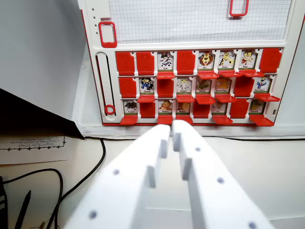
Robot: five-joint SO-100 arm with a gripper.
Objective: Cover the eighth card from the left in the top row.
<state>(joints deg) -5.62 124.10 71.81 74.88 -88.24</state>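
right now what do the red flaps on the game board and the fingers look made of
Red flaps: probably moulded plastic, smooth and slightly glossy, with uniform colour and crisp edges. Fingers: matte white plastic, possibly 3D printed; blocky stepped shapes with small dark screw holes, though no layer lines are visible.

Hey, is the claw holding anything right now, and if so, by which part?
Nothing is held. The claw is nearly closed with only a thin empty gap between its white fingers, hovering in front of the red game board without touching it.

White hand [171, 128], jaws nearly together, perhaps touching, just below red-and-white card board [190, 88]; black cables [90, 171] at left.
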